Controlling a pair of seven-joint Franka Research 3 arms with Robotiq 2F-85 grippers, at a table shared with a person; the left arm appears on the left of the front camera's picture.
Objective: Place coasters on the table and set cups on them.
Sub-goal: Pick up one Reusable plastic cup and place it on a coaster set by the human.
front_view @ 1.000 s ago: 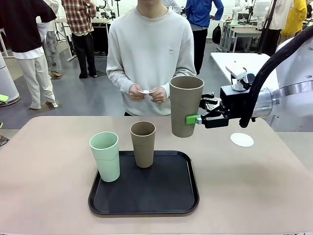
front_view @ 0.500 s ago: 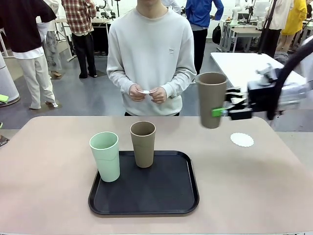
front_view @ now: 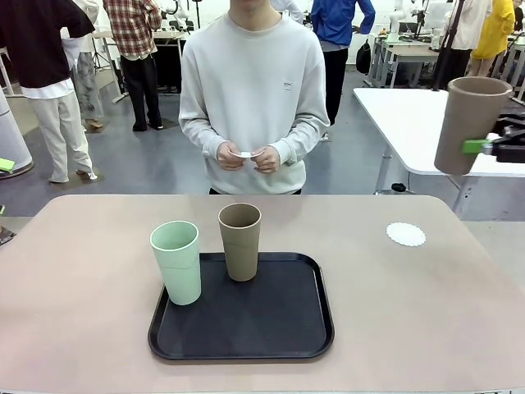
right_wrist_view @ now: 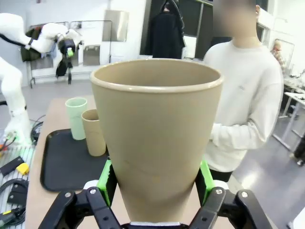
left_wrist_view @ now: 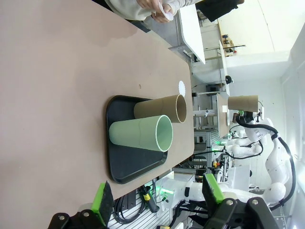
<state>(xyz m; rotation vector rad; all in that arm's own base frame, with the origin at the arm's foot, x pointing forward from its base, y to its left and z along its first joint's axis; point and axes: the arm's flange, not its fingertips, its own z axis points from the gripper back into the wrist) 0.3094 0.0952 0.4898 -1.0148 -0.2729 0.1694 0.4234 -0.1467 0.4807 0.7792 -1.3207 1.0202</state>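
The right hand (right_wrist_view: 155,188) is clamped on a brown cup (front_view: 472,123), its green pads pressing either side of the wall in the lower part. It holds the cup upright in the air, high at the far right, out past the right edge of the tabletop (front_view: 82,271). The left hand (left_wrist_view: 157,198) hangs with its fingers spread wide and nothing between them.

The cup looks light, stiff and empty. Its matte wall should give the pads good friction. Because it widens upward, a grip low on the body ought to wedge rather than slide, so I judge that hold sensible. Being tall with a narrow base, it would tip easily if set down crooked.

One white coaster (front_view: 406,235) lies flat on the right side of the tabletop, with nothing on it. It is thin paper and could skid or crumple under a dragged base, so the cup wants a straight descent.

A second ago this cup hung lower, over the tabletop just right of the middle and left of the coaster. It has since swung rightward and upward, passing the coaster.

Nothing else has moved. The mint green cup (front_view: 176,263) and the other brown cup (front_view: 240,242) stand on the black tray (front_view: 246,341). The person's hands (front_view: 246,156) stay together at the far side, holding something small and white.
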